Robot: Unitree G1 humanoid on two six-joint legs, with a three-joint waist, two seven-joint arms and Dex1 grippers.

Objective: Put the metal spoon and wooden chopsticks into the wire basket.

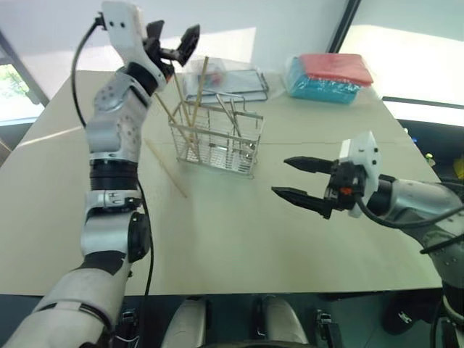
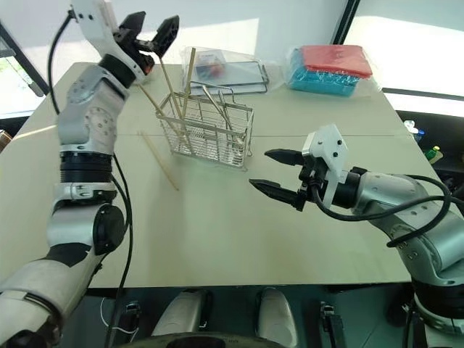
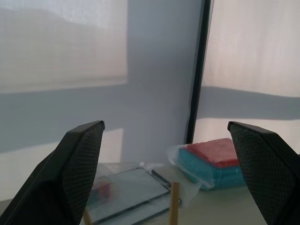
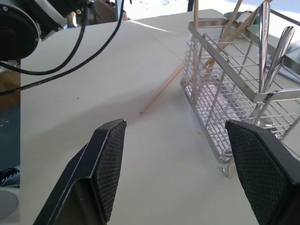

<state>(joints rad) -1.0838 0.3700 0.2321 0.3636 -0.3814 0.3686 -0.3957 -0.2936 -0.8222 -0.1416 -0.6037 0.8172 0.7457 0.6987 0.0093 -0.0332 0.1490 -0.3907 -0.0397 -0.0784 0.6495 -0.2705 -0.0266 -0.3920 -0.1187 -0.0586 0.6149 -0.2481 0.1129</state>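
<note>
The wire basket [image 1: 217, 139] stands on the pale table, left of centre. Wooden chopsticks [image 1: 201, 83] lean upright in its left end, and one more chopstick [image 1: 165, 169] lies flat on the table to its left. A metal spoon [image 4: 282, 47] stands in the basket's right part. My left gripper [image 1: 174, 40] is raised above the basket's left end, open, with nothing between its fingers; a chopstick tip [image 3: 174, 201] pokes up below it. Open and empty, my right gripper [image 1: 281, 176] hovers to the right of the basket and points toward it.
A flat dark-framed tray with clear plastic bags [image 1: 235, 81] lies behind the basket. A wrapped red and teal pack [image 1: 330, 76] sits at the back right. Bare tabletop spreads in front of the basket up to the near edge.
</note>
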